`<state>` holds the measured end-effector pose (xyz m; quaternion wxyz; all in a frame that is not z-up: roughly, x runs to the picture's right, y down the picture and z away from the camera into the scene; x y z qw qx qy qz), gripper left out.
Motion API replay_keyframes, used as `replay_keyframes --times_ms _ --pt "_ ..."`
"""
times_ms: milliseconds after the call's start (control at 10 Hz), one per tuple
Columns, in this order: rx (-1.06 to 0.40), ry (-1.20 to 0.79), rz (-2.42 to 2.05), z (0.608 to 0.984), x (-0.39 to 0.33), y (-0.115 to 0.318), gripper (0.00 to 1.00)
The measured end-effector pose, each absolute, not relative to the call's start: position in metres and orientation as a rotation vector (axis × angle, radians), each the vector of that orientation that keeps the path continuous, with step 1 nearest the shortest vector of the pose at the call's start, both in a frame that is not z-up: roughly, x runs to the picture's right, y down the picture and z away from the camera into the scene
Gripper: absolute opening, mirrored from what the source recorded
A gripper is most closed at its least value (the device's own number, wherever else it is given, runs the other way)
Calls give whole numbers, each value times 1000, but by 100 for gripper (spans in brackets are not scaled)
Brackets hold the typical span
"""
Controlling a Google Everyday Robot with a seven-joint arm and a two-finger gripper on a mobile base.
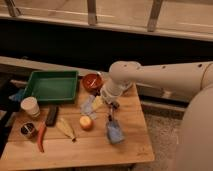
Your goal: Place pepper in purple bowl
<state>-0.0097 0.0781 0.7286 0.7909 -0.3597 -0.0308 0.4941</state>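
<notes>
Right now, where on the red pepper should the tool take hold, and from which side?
At its middle, from straight above: the pepper lies flat on the wooden table, long and thin, so close across its narrow width. A small dark container sits close beside it. The tool hangs well away from it, near the red-brown bowl.

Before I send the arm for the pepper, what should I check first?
1. Pepper lies free on the table: ok.
2. Gripper open and empty: ok.
3. Gripper above the pepper: not ok; it hangs mid-table near the blue cloth.
4. Room around the pepper: not ok; dark cup sits close beside it.
5. Purple bowl in view: cannot tell; the arm may hide it.
</notes>
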Motion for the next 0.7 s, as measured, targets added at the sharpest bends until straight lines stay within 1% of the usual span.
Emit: replay_keyframes --times_ms 200,700 --pt "-820 -87 998 736 -38 91 65" --pt "-937 -184 848 749 -153 116 65"
